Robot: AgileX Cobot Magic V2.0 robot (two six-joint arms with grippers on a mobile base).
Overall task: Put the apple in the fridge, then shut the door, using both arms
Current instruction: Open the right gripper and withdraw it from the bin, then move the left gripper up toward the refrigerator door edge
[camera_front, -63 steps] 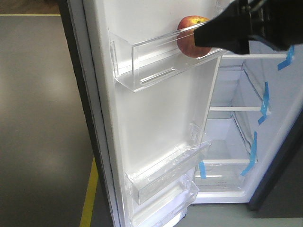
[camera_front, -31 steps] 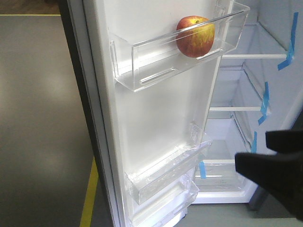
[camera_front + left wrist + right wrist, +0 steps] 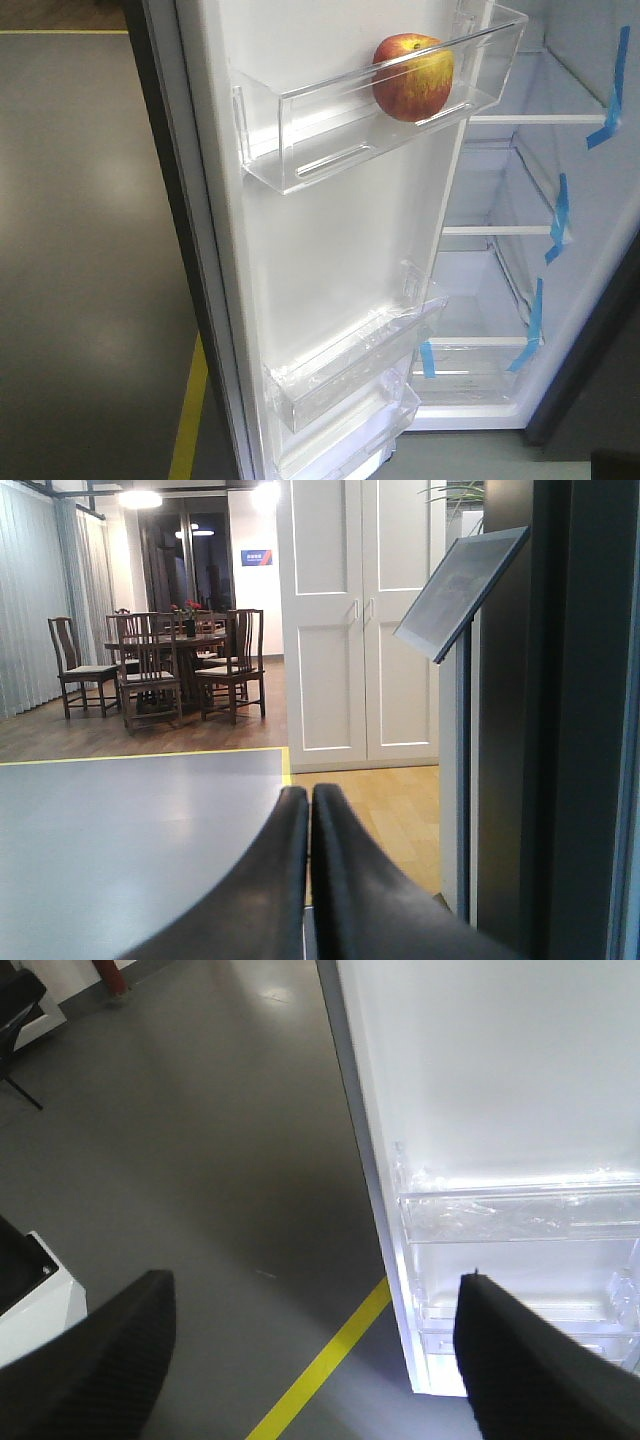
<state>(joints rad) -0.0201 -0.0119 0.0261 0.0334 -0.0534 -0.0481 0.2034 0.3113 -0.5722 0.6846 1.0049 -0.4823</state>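
The red and yellow apple (image 3: 412,77) sits in the clear upper bin (image 3: 300,130) of the open door (image 3: 330,250), with nothing touching it. Behind the door, the fridge (image 3: 480,290) shows its white inside and blue-taped shelves. My left gripper (image 3: 308,796) is shut and empty, its fingers pressed together and pointing across the floor. My right gripper (image 3: 315,1295) is open and empty, low by the door's (image 3: 480,1060) bottom edge, over grey floor. Only a black corner (image 3: 615,468) shows in the front view.
Clear lower bins (image 3: 350,370) line the door's inner side. A yellow floor line (image 3: 320,1370) runs under the right gripper and a white box (image 3: 35,1295) sits at its left. The left wrist sees a dark grey panel (image 3: 580,720), a sign stand (image 3: 460,580) and chairs (image 3: 160,670).
The black gripper that was at the apple a second ago dropped down the right side and almost out of the front view. The apple stays in the upper bin.
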